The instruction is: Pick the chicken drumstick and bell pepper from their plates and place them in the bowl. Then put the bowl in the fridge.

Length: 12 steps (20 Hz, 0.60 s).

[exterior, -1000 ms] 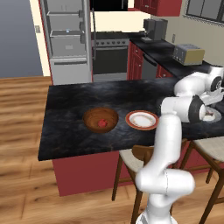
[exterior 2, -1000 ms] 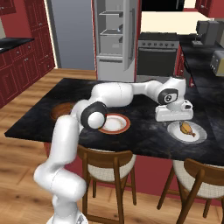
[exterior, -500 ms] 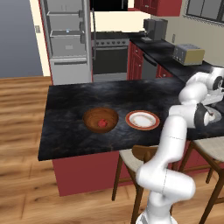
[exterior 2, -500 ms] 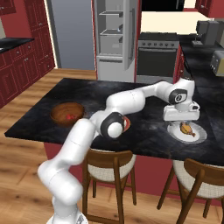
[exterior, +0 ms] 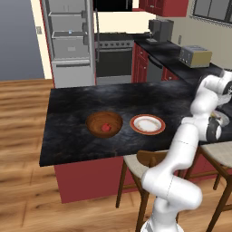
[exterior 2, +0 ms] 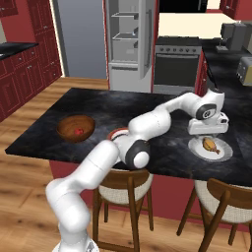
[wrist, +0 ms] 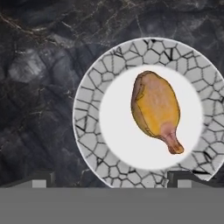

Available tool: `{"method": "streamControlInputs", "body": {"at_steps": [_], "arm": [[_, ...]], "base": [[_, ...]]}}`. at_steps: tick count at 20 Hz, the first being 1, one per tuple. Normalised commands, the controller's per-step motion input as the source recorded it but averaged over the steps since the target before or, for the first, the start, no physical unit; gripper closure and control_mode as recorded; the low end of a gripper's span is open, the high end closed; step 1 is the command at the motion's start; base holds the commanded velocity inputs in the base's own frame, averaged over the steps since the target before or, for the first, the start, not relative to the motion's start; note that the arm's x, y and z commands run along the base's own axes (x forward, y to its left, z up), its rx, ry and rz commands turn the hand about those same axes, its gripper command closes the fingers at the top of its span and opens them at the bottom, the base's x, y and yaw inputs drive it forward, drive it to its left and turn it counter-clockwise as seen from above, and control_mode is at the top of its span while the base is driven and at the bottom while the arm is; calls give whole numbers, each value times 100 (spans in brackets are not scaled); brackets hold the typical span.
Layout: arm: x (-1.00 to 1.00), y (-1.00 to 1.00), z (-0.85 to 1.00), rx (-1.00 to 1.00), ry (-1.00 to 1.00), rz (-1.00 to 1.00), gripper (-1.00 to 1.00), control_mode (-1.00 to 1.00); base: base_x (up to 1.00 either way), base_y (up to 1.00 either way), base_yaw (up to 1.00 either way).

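My fingers (wrist: 41,178) are wide open, holding nothing. Below lies a smooth golden chicken drumstick (wrist: 155,109) on a round, crackle-patterned plate (wrist: 89,144).

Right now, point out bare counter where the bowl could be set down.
Free: the dark counter left of the bowl, and the stretch between the red-rimmed plate and the drumstick's plate. Crowded: that plate, with the open gripper above the drumstick.
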Motion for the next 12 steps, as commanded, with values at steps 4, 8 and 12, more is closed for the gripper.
{"method": "streamControlInputs", "body": {"at_steps": [4,8,12], "arm": [[9,1,-42,-18,-24,4,-100,-100],[27,5,-28,-18,2,0,-100,-100],[27,0,-35,-8,1,5,-100,-100]], "base": [[0,0,0],[0,0,0],[0,0,0]]}}
